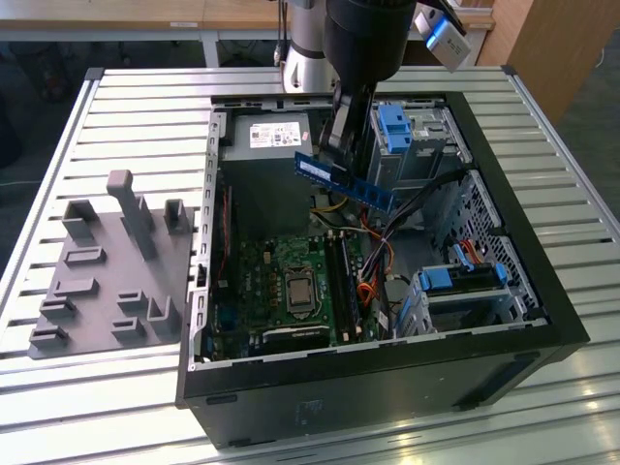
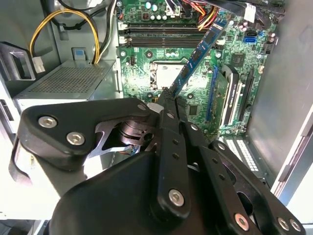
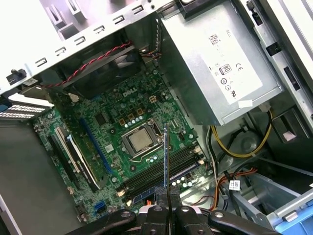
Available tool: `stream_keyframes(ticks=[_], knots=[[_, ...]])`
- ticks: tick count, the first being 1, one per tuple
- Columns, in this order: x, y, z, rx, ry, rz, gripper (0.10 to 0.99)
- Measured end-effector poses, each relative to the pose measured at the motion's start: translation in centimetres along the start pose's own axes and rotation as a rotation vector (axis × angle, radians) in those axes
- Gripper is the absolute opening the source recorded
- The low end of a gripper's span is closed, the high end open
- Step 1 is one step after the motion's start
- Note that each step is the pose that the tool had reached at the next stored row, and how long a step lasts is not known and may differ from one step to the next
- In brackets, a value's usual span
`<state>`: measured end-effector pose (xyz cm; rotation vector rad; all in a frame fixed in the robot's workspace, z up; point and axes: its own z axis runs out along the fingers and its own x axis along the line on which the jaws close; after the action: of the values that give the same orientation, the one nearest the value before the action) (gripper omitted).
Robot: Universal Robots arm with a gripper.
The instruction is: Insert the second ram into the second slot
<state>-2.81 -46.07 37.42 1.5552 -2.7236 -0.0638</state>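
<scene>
- At the exterior view's left, a grey moulded plastic fixture plate (image 1: 107, 281) with upright posts lay on the slatted aluminium bench (image 1: 145, 97).
- To its right, an open black tower computer case (image 1: 387, 378) lay on its side. It held a green motherboard (image 1: 281, 281), a grey boxy power supply (image 1: 266, 140) and chunky blue plastic drive-bay clips (image 1: 392, 126).
- The black end effector (image 1: 334, 160) hung in the case opening, clenched around the middle of the second ram (image 1: 349, 181), a thin long blue circuit-board stick. The stick was held in the air above the motherboard, sloping down toward the exterior view's right.
- The second wrist view gave the stick's flat face (image 2: 200, 49), reaching from the pinched fingers (image 2: 171, 105) over the board, with the long dark memory slots (image 2: 161, 36) lying beyond.
- The first wrist view caught the stick edge-on as a thin line (image 3: 166, 156), crossing over those slots (image 3: 161, 174) and seated in none, with the silver processor socket (image 3: 139, 139) just beside its tip.
</scene>
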Motion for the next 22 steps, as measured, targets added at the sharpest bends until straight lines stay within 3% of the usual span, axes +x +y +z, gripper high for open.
stream_keyframes(ticks=[22], knots=[[0.0,0.0,0.0,0.001,-0.0023,0.064,0.129]])
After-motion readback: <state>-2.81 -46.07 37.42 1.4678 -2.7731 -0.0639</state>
